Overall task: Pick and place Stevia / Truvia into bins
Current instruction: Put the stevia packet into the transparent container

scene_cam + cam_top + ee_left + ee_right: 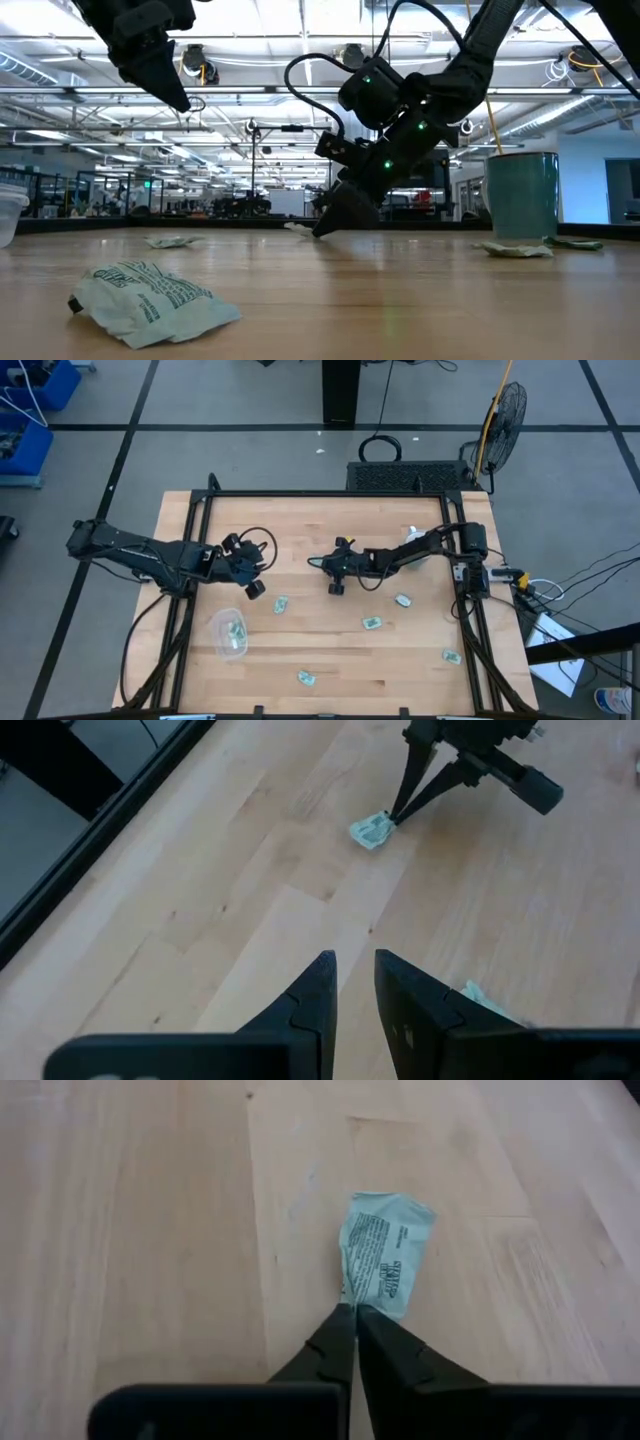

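Note:
Small pale green sachets lie scattered flat on the wooden table: one near the middle, others toward the right and near edge. The clear oblong bin stands at the near left with a sachet inside. My right gripper is low over the table's middle, shut on one sachet. My left gripper hovers high, left of the middle, slightly open, holding nothing, with the bin near-left of it. My right gripper pinches the sachet's near edge between its two fingertips, only at their free ends. The fingers slant down from the table's right. The sachet stretches out ahead of the tips, at or just above the wood; which, I cannot tell.
A teal mug stands at the far right with sachets beside it. A crumpled sachet lies close to the near edge. Black frame rails run along the table's sides. Bare wood lies between the two grippers.

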`<move>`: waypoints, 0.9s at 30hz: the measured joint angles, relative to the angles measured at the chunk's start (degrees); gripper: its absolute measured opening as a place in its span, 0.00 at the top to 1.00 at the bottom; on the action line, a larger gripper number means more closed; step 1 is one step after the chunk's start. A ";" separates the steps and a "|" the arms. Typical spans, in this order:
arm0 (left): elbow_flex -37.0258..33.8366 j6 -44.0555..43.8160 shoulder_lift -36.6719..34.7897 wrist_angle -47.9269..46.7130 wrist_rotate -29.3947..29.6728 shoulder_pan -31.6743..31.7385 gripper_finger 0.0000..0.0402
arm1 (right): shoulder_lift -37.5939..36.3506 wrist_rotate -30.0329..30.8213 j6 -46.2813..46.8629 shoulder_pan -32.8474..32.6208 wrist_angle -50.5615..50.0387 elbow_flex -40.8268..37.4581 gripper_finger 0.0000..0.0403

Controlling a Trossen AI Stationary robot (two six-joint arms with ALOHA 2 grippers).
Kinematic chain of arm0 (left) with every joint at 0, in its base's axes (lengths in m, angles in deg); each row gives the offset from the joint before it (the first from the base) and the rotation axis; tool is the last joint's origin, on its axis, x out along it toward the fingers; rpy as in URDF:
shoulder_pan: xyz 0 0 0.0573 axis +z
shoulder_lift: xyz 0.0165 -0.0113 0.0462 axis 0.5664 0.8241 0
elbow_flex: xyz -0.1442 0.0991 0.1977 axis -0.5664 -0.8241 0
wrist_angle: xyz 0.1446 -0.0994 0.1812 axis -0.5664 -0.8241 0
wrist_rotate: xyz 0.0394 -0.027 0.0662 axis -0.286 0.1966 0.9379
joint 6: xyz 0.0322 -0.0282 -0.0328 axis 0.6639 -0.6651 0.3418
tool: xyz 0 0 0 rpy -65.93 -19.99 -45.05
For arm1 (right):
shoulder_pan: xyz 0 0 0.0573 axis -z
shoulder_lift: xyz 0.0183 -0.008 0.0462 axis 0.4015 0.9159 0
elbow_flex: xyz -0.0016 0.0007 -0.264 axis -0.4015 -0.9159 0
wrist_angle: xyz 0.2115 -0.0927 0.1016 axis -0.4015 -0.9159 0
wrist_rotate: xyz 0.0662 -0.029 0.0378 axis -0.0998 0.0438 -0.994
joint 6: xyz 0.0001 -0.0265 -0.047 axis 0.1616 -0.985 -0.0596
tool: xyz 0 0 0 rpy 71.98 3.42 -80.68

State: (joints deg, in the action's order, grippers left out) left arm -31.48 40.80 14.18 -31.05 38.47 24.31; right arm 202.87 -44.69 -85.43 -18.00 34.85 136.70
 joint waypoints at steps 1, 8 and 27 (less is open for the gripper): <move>0.00 -0.04 0.00 0.02 0.00 0.00 0.80 | -0.23 -0.04 -0.06 -0.11 -0.02 0.00 0.99; 0.00 1.25 0.00 1.69 -0.04 0.00 0.80 | -5.14 -0.33 -2.35 -2.75 0.28 -0.07 1.00; -0.04 29.75 18.79 26.02 -1.69 -2.05 0.80 | -11.53 -10.99 5.87 -4.87 -1.37 -0.07 1.00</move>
State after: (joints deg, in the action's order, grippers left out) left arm -31.53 70.55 32.97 -5.02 36.77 22.25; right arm 191.34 -55.69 -79.56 -22.87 33.48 136.64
